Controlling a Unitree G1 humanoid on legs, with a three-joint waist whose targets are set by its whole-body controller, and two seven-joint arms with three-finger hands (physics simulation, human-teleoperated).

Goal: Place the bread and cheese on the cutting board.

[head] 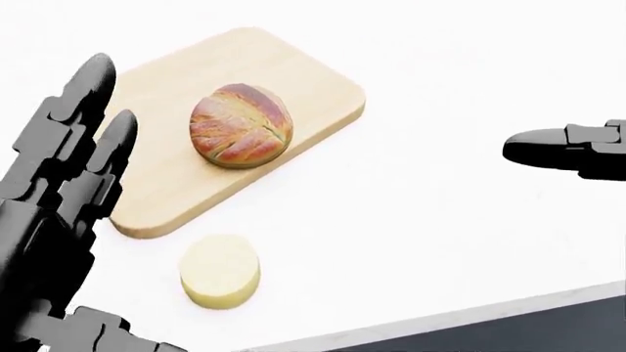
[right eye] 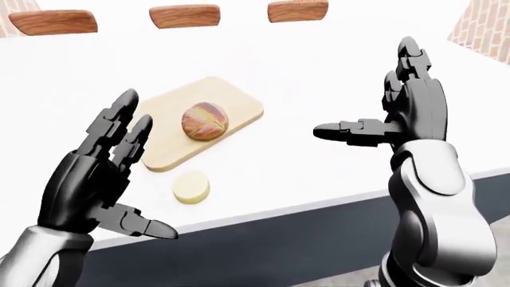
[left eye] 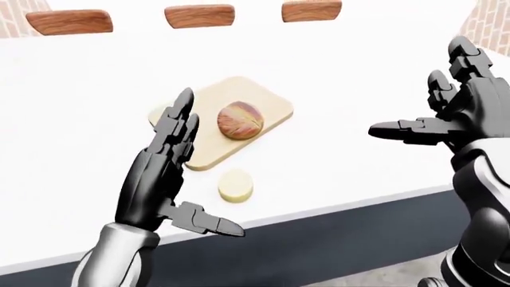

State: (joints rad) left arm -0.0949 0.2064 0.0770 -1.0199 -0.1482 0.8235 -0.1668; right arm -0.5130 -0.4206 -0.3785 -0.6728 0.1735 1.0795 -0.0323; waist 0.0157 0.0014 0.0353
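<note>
Closest to my cameras was my left hand (right eye: pixel 95 179), fingers spread wide and holding nothing, thumb jutting toward the white counter's (head: pixel 460 242) near edge. Bread (head: pixel 241 125) was already sitting on the cutting board (head: pixel 293 66), so half the job looked done. Cheese (head: pixel 221 270), a pale round disc lying flat, sat on bare counter just off the board's near edge, apart from it. And here was the relation that mattered: in the head view the cheese lay just right of my left fingers (head: pixel 83 132) and a touch lower, while my right hand (right eye: pixel 399 113) (also open and empty, thumb pointing left) hung well apart on the far side. Left was clearly nearer, so I judged the pickup belonged to it.
</note>
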